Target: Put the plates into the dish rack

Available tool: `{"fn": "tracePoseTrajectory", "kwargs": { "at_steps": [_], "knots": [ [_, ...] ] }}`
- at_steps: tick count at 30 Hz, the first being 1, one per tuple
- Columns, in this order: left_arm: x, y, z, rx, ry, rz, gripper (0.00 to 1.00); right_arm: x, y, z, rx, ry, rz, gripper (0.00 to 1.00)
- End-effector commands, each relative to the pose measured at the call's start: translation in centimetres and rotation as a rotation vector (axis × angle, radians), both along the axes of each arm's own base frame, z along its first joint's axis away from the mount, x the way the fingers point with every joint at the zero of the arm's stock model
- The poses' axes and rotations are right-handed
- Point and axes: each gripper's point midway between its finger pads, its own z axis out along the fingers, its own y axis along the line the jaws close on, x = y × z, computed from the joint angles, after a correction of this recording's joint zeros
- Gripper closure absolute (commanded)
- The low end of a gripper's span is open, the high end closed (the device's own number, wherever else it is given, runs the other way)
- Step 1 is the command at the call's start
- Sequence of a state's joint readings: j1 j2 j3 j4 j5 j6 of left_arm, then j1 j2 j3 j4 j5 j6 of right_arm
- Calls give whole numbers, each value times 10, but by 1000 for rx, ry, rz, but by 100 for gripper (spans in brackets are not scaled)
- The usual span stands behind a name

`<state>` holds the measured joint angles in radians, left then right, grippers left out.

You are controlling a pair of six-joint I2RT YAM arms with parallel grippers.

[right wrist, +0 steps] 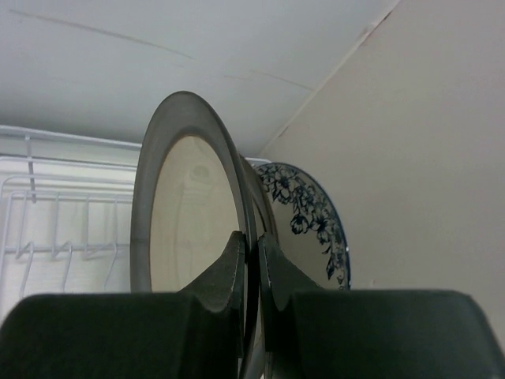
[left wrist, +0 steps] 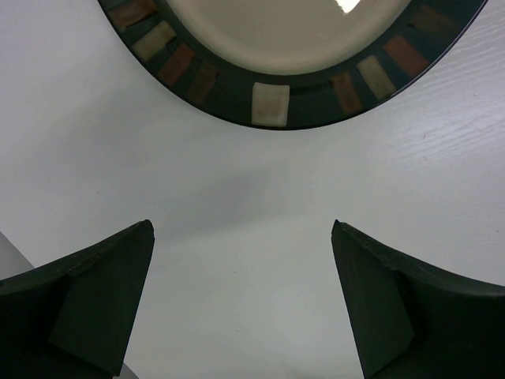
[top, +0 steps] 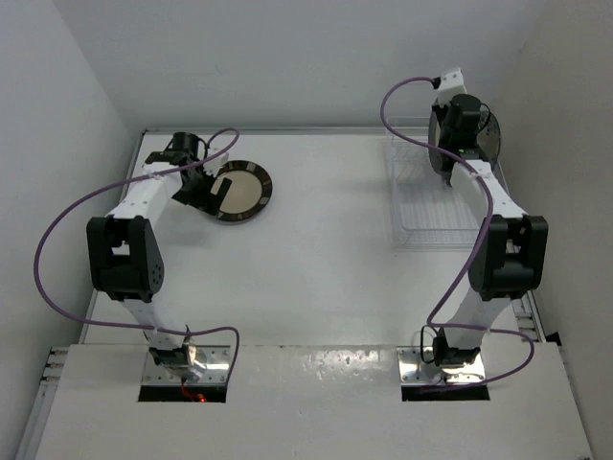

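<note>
Your right gripper (right wrist: 251,241) is pinched tight on the rim of a silvery-rimmed plate (right wrist: 185,221), holding it upright on edge over the dish rack (right wrist: 55,197). Just past it, a blue floral plate (right wrist: 312,217) stands upright on the rack's wall side. Your left gripper (left wrist: 241,237) is spread wide, well apart from the rack, low over the table (left wrist: 237,181). The dark striped-rim plate (left wrist: 272,103) lies flat just ahead of it.

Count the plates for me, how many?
4: striped plate flat on the table; grey-rimmed plate in the right gripper; another rim barely showing behind it; flowered plate behind that.
</note>
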<state>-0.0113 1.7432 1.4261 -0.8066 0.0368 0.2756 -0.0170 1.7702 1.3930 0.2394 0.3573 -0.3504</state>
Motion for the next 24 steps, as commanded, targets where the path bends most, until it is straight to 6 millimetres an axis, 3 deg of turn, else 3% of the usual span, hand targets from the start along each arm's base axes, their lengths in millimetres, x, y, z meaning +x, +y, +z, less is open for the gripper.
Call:
{"fn": "tracePoseTrajectory", "kwargs": {
  "at_steps": [1, 8, 17, 24],
  "knots": [
    [5, 4, 13, -1, -34, 15, 0, -11, -14, 146, -59, -396, -75, 100],
    [3, 4, 10, -1, -25, 15, 0, -19, -17, 152, -99, -409, -94, 100],
    [3, 4, 10, -1, -25, 15, 0, -22, -13, 109, -44, -343, -87, 100],
    [3, 4, 10, -1, -25, 15, 0, -25, -10, 105, 1, -347, -80, 100]
  ]
}}
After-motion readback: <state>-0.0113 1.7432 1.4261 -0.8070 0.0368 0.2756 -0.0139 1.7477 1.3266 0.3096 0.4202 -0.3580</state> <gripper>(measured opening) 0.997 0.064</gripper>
